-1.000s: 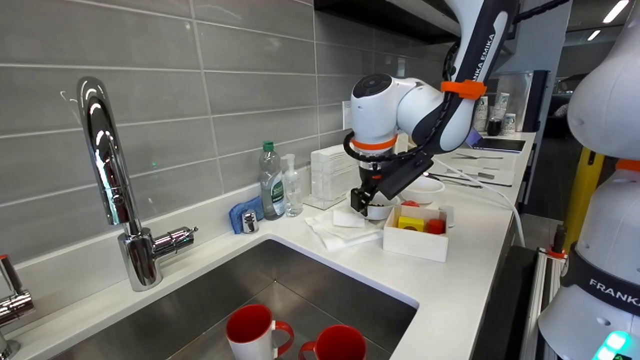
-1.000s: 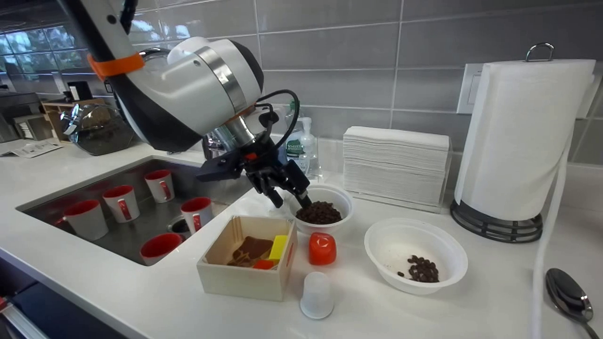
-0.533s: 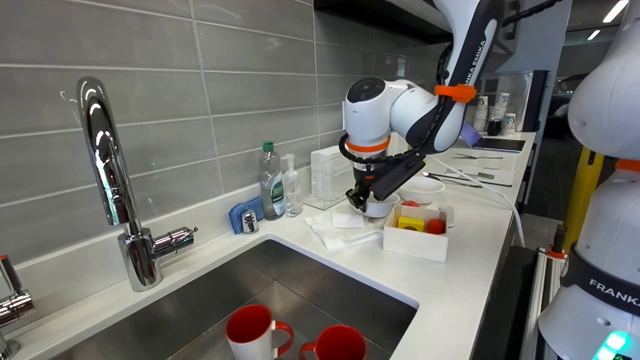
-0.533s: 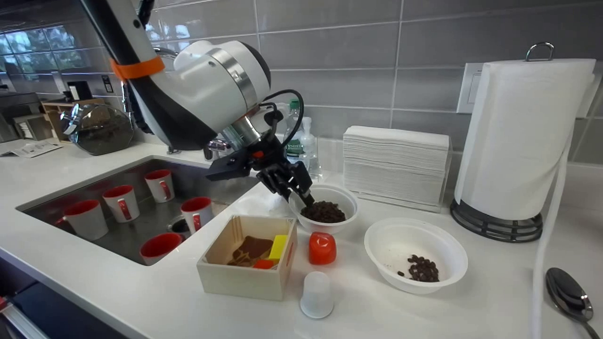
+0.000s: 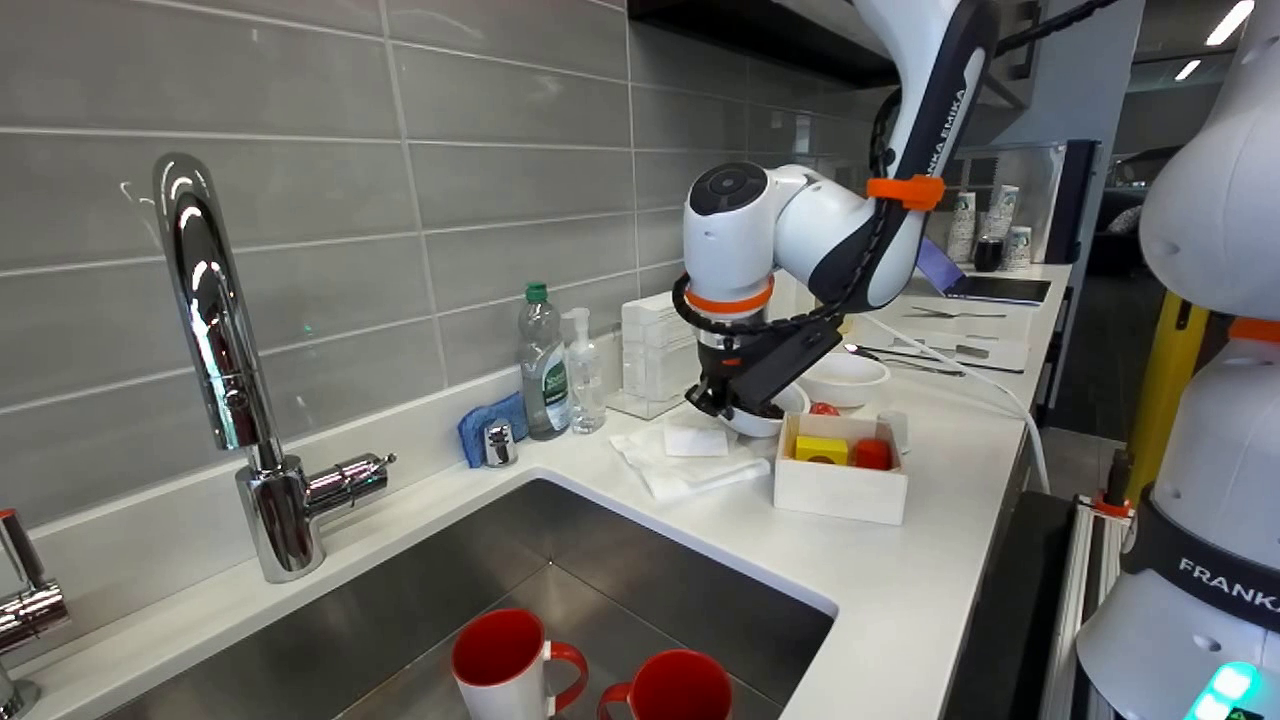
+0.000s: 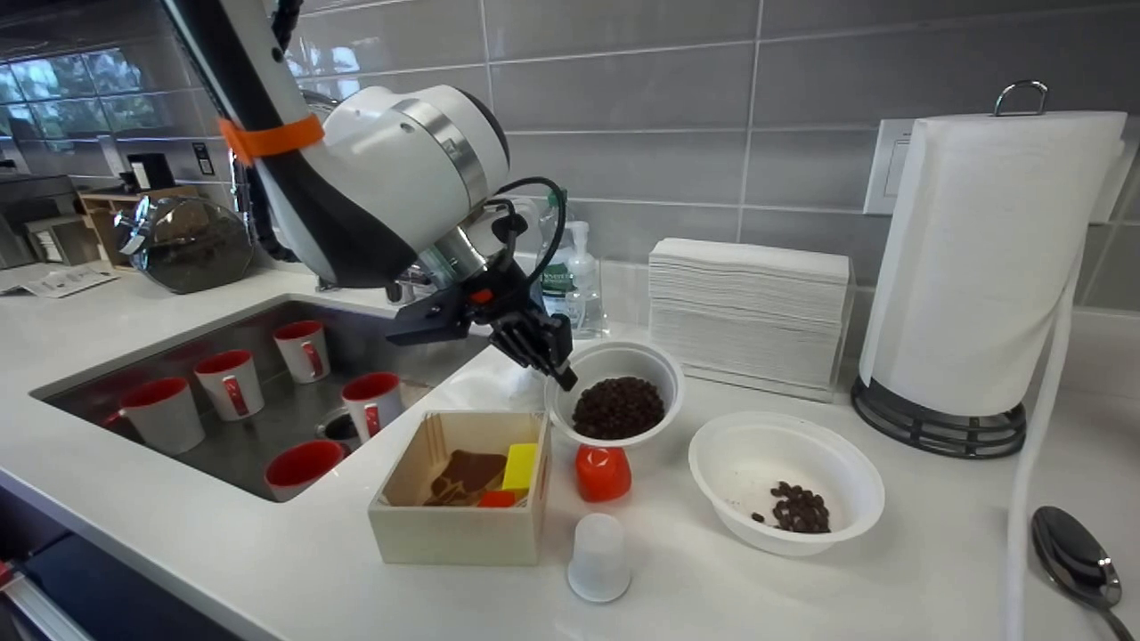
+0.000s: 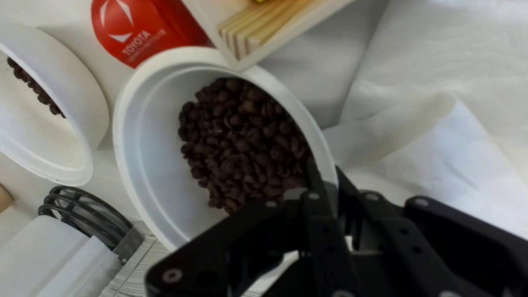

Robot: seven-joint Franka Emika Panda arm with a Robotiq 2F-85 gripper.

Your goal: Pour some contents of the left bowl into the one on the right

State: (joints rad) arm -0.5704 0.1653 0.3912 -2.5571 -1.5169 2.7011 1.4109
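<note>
Since black jointed hand [image 7: 331, 183] pinches round white plastic-looking bowl [image 7: 154, 152] only at its four-o'clock rim (wrist view), twist could spill dark brown beans [image 7: 243, 144]. Pale wooden box [image 6: 454, 536] overlaps rim at twelve, contact unclear: snag risk. Wide white receiving bowl [image 7: 29, 123] farther, nine: tip early, beans may miss.

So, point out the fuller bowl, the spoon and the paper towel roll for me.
Fuller bowl [image 7: 153, 140]: wrist view, bare inner wall.
Spoon [image 6: 1076, 554]: in an exterior view, its rounded head.
Paper towel roll [image 6: 989, 267]: in an exterior view, middle of its side.
</note>
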